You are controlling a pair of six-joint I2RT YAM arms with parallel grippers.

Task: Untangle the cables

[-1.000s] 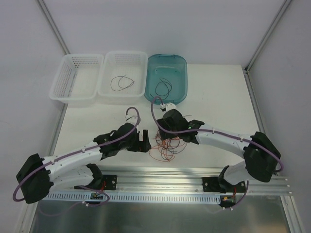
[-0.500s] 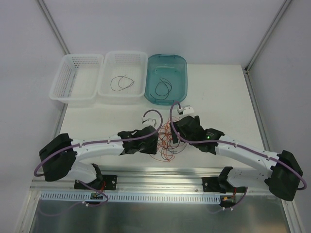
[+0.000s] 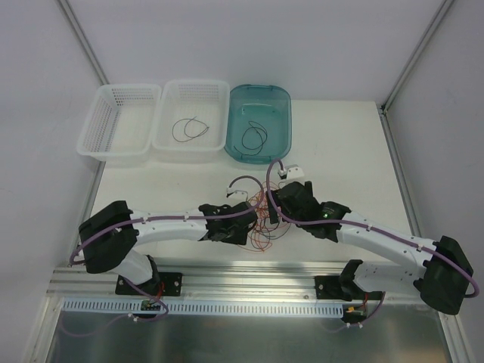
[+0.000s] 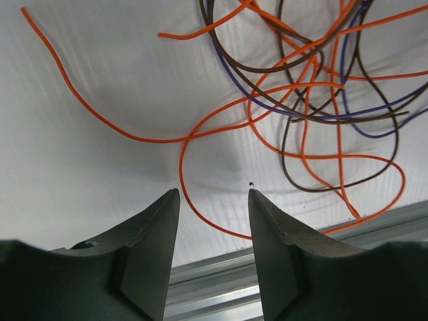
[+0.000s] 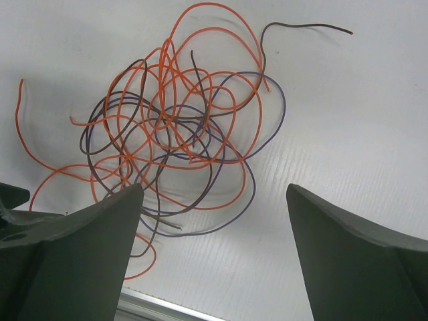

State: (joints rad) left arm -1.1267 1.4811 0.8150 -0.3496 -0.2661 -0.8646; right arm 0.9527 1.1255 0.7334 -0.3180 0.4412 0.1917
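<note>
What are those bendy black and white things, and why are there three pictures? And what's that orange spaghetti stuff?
They are robot arms, a left arm and a right arm, bolted at the edge of the table. One picture looks down from above. The other two come from cameras on the wrists, so each tool's two fingers poke in at the bottom. The left tool and the right tool are open, holding nothing. The spaghetti is a tangle of thin cables, orange, brown and purple, lying on the table. At the back stand a left basket, a middle basket and a teal tub; the last two each hold one dark cable.
</note>
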